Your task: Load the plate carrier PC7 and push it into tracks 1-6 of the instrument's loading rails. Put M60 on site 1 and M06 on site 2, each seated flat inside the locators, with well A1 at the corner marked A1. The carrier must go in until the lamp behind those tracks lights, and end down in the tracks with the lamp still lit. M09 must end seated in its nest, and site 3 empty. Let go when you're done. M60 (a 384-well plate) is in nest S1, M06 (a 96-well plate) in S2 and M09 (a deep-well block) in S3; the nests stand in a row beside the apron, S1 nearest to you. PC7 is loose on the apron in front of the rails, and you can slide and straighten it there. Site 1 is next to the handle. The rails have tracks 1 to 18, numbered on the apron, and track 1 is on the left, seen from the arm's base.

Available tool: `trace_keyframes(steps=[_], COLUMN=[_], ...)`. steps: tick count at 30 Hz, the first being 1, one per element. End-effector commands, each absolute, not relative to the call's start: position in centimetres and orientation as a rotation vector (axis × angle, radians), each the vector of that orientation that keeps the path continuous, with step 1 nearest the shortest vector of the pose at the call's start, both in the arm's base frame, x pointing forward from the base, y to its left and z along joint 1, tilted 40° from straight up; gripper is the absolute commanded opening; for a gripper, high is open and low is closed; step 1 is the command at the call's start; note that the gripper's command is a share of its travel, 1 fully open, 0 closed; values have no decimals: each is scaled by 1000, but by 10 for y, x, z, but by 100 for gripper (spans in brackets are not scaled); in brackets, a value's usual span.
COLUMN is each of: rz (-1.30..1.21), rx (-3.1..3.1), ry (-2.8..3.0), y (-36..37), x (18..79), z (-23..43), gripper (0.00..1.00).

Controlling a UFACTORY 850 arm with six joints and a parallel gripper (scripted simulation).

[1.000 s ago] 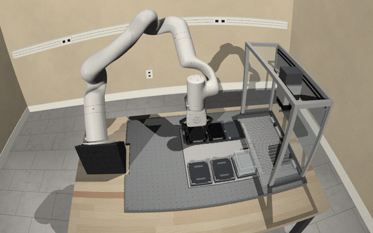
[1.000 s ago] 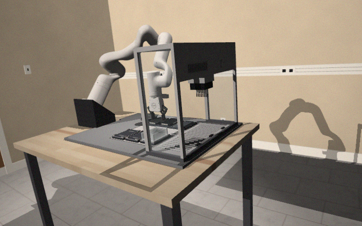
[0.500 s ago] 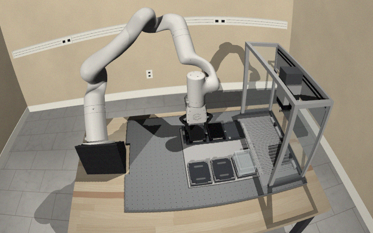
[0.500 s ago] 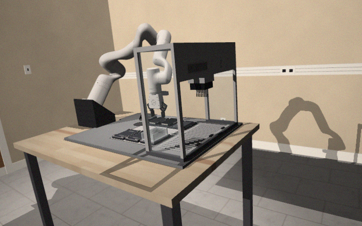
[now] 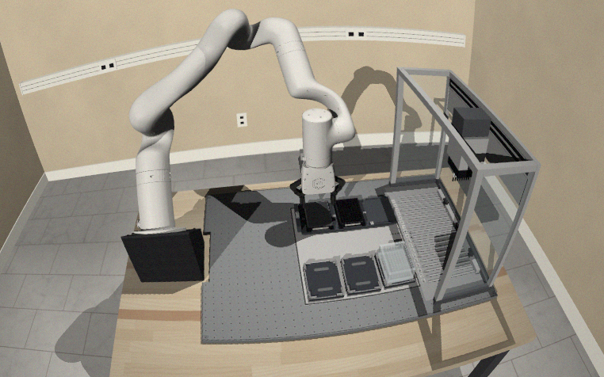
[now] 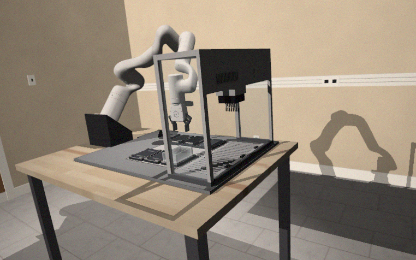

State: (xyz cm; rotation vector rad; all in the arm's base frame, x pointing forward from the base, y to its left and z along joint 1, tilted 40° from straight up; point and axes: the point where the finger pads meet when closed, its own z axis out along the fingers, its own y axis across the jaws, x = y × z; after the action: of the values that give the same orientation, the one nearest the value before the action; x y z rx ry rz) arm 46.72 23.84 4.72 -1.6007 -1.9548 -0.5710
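arm base (image 5: 163, 262) sits at the left edge of the surface. the hand (image 6: 180, 128) hangs above the pc7 (image 5: 297, 221) toward the far edge, fingers spread wide, holding nothing and well off the plate below. on pc7, two dark plates lie flat: by position, m60 (image 5: 317, 215) at the left end on site 1 and m06 (image 5: 349, 211) on site 2. the a1 corners are too small to check. site 3 (image 5: 375, 210) is bare, as the task wants. nearer the front edge, nests s1 (image 5: 323, 279) and s2 (image 5: 360, 274) look vacated. m09 (image 5: 395, 263), the clear block, stays in s3. the rails (image 5: 423, 225) lie at the right edge. pc7 is not in them yet, so the push is still to come.
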Motion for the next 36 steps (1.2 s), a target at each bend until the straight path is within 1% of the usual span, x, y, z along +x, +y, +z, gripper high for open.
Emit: trace_keyframes(steps=[1,36], rz=[-573,-573], rx=[-1601,-1601], ry=[-1955,-1955], y=[233,200], x=[469,477], z=[54,93], gripper=[100,100])
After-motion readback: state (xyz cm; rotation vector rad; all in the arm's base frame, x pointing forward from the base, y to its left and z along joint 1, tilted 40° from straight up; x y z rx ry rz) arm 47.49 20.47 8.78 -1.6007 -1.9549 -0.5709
